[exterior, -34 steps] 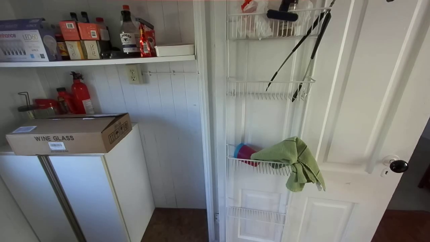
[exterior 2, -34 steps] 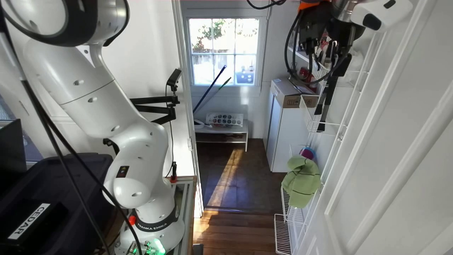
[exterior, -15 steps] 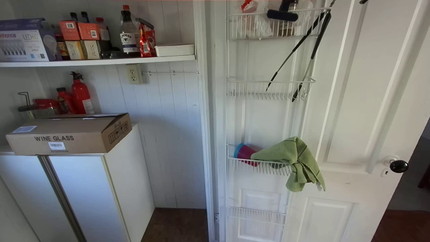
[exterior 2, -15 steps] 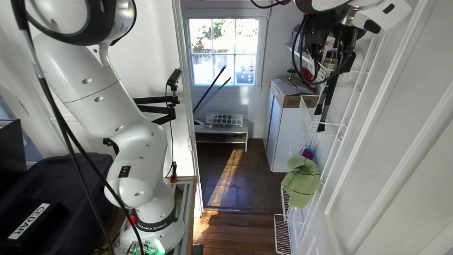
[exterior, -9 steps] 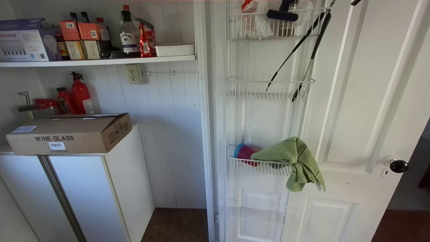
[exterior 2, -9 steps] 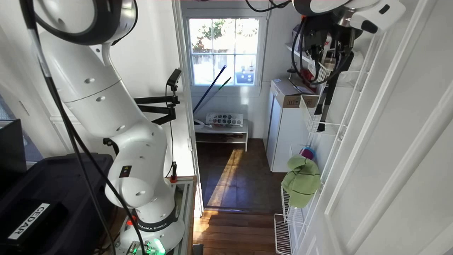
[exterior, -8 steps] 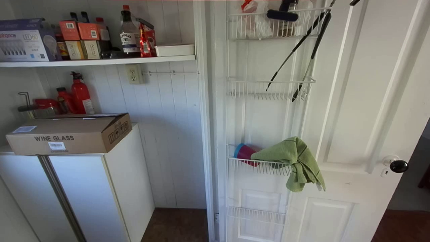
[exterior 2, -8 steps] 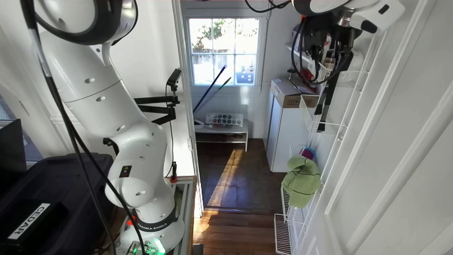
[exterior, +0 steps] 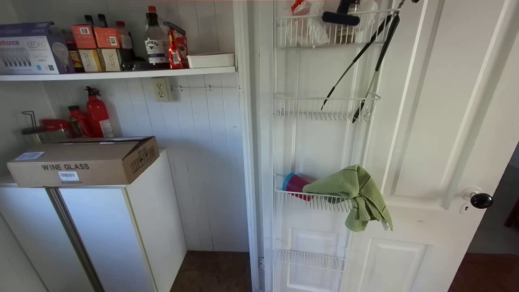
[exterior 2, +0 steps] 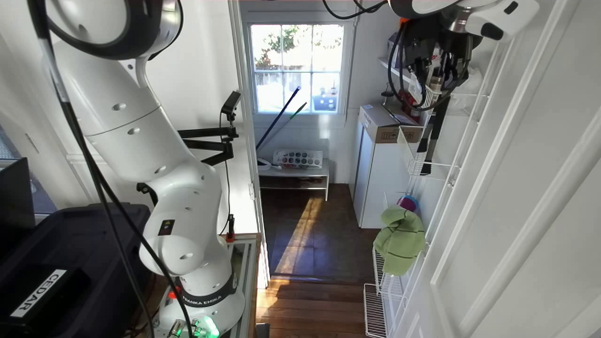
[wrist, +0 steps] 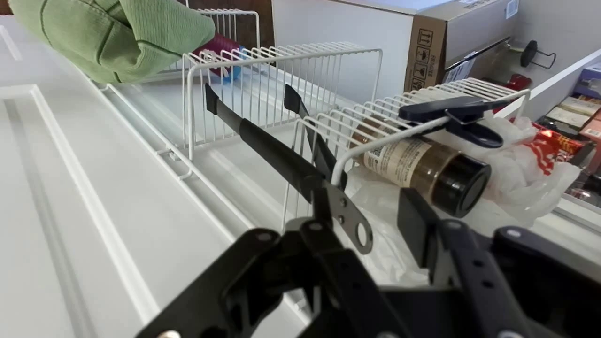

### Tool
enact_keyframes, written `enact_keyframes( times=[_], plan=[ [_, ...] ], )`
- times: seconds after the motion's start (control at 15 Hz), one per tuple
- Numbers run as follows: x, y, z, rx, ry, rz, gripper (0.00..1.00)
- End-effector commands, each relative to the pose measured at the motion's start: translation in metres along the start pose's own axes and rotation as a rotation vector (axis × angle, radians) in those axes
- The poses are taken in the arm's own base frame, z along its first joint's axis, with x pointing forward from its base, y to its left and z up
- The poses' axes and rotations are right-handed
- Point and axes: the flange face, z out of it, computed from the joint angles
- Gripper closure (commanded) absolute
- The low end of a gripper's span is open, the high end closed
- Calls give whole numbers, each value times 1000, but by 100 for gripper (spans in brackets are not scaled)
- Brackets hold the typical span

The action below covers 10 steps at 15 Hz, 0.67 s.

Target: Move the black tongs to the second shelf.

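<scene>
the gripper [wrist: 368, 220] is holding its jaws apart, the black tongs [wrist: 281, 157] showing their holed end between them. the tongs are hanging at the corner of the top wire basket [wrist: 399, 136], tips dangling level with the second shelf [wrist: 281, 58], while a spice jar [wrist: 408, 160], dark clip [wrist: 436, 109] and plastic bag [wrist: 521, 188] are crowding that basket.

Apparently a home pantry: bottle [exterior: 155, 44] and boxes [exterior: 28, 52] on a shelf [exterior: 121, 76], upper left; wire rack [exterior: 327, 98] on a door [exterior: 425, 121], right.
</scene>
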Motion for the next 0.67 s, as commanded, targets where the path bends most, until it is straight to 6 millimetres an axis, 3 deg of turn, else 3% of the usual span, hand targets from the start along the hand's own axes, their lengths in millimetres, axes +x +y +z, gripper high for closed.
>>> enact_keyframes(
  times=[0.0,0.13,0.27,0.4,0.47,0.6],
  plan=[
    [6,-3,-2,-36,7,-25,35],
    [7,-3,0,-41,15,-30,30],
    [4,-5,3,-38,14,-43,16],
    [4,-6,4,-39,12,-47,53],
    [4,-6,4,-42,10,-49,54],
    [4,-5,3,-52,11,-52,67]
  ],
)
